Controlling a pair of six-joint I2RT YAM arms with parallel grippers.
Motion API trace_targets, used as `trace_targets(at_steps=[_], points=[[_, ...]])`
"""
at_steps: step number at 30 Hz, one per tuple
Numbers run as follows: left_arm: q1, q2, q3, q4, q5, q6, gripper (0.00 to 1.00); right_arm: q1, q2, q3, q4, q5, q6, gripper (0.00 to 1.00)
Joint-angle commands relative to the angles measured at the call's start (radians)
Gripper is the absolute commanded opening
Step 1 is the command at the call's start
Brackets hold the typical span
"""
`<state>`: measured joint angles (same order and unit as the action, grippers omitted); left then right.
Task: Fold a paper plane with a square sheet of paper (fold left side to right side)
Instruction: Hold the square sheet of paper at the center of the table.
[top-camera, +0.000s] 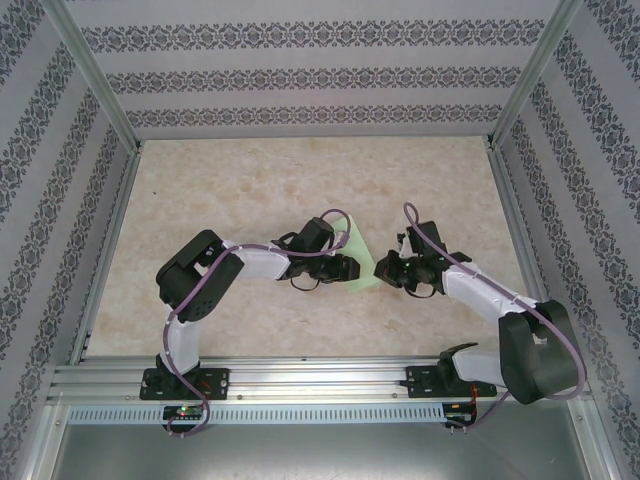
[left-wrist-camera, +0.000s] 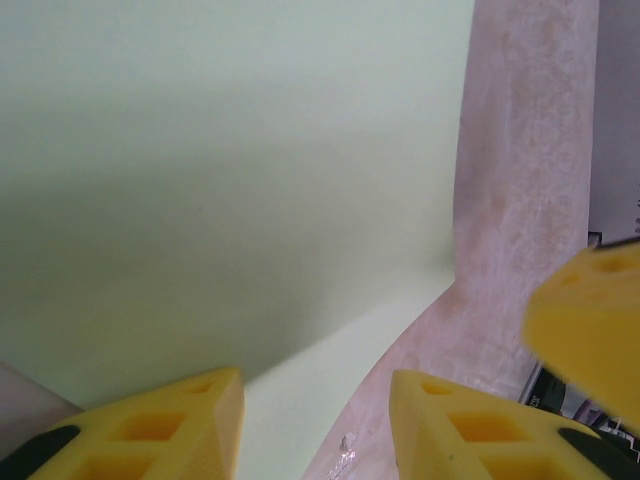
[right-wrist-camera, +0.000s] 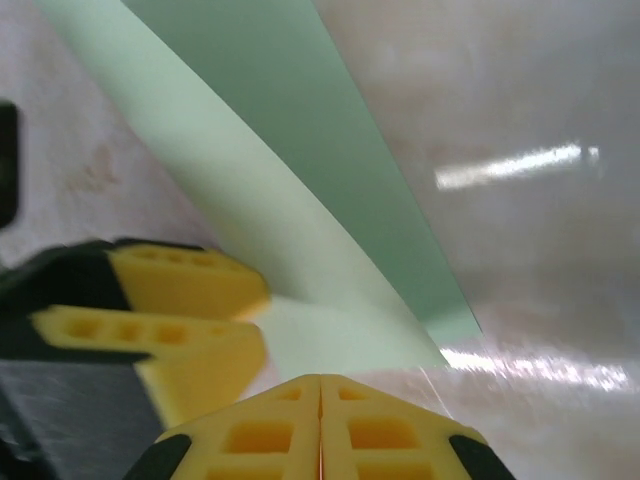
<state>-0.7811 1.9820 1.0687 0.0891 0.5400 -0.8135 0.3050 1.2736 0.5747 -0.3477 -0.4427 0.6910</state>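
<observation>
Entry: passing room on the table (top-camera: 300, 180), centre crowded.

The far half of the table is lying open, and so is the left side margin up to the patterned wall (top-camera: 60, 150). The centre is being taken up (tightly) by the left gripper (top-camera: 343, 266) and the right gripper (top-camera: 385, 270), which are facing each other closely with the square sheet of paper (top-camera: 362, 262) sitting between them. The left one's fingers (left-wrist-camera: 190, 425) are standing apart over the sheet, and the right one's fingers (right-wrist-camera: 260, 435) are pressing together just beside its corner. The mounting rail (top-camera: 320, 375) and both arm bases are blocking the near edge.
</observation>
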Motion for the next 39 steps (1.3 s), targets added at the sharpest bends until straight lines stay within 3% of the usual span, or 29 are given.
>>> trace_targets(at_steps=[1,15,23,39], points=[[-0.024,0.057,0.005,-0.072,-0.043,0.017,0.44,0.018,-0.009,-0.027,0.063,-0.001,0.046,0.08],[-0.033,0.062,0.025,-0.086,-0.041,0.019,0.44,0.059,0.165,0.035,0.133,0.061,0.050,0.07],[-0.028,0.053,0.071,-0.086,-0.016,0.011,0.40,0.062,0.238,-0.005,0.076,0.158,0.012,0.03],[0.014,0.085,0.171,-0.137,-0.033,0.035,0.40,0.079,0.284,-0.011,0.063,0.183,-0.012,0.02]])
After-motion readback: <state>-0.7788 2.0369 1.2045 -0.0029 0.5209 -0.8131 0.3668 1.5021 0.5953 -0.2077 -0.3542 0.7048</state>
